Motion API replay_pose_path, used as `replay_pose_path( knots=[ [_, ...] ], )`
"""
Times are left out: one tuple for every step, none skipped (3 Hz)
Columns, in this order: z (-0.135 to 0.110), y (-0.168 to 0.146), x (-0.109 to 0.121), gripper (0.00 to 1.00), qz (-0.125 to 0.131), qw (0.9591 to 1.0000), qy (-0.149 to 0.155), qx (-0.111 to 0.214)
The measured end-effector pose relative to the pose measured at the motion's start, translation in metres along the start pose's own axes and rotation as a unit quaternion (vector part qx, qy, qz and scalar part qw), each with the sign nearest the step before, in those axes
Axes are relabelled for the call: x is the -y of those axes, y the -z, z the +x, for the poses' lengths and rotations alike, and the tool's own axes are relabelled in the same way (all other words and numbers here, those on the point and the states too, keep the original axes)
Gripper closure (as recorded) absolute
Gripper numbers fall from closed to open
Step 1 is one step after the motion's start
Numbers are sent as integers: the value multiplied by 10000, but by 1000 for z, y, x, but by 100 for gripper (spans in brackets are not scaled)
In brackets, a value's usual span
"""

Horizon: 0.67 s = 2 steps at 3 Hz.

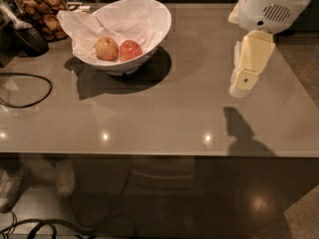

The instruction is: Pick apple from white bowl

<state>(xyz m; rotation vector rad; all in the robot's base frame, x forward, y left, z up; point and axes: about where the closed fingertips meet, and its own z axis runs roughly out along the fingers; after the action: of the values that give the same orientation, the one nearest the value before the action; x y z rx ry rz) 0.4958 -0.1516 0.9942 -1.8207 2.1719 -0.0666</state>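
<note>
Grey-brown glossy tabletop (159,118) fills most of the camera view; dark floor shows below its near edge.

1. The apple (130,50), red, lies inside the white bowl (162,20). It rests on the crumpled white paper (124,16) that lines the bowl.
2. A paler yellowish apple (106,48) lies in the same bowl at 9 o'clock of the red one, just beside it. Whether the two touch cannot be determined.
3. The bowl stands upright in the 11 o'clock sector of the tabletop. The paper rises above the rim at 9 and 12 o'clock of the bowl. The bowl's shadow falls on the table from 3 to 7 o'clock of its base.
4. The gripper (240,86), cream-coloured, hangs from the white arm housing (269,6) in the 2 o'clock part of the view. It points down and slightly toward 7 o'clock. It is above the table, at about 4 o'clock of the apple and well apart from the bowl. Whether it is spread or pressed together cannot be told from this angle.
5. The gripper's shadow (244,128) lies on the tabletop at 6 o'clock of the gripper.
6. At the 9 o'clock edge of the table, a black cable (44,94) forms a loop.
7. In the 10 to 11 o'clock corner stands a jar of brown snacks (45,11).
8. On the floor at 7 o'clock of the view are a pale shoe (10,189) and dark floor cables (40,228).
</note>
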Motion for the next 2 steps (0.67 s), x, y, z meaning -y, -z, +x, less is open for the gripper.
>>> replay_pose_path(
  knots=[
    [-17,-5,8,0,-20,9996,257,82],
    [-24,-5,18,0,67,9995,158,257]
  ],
)
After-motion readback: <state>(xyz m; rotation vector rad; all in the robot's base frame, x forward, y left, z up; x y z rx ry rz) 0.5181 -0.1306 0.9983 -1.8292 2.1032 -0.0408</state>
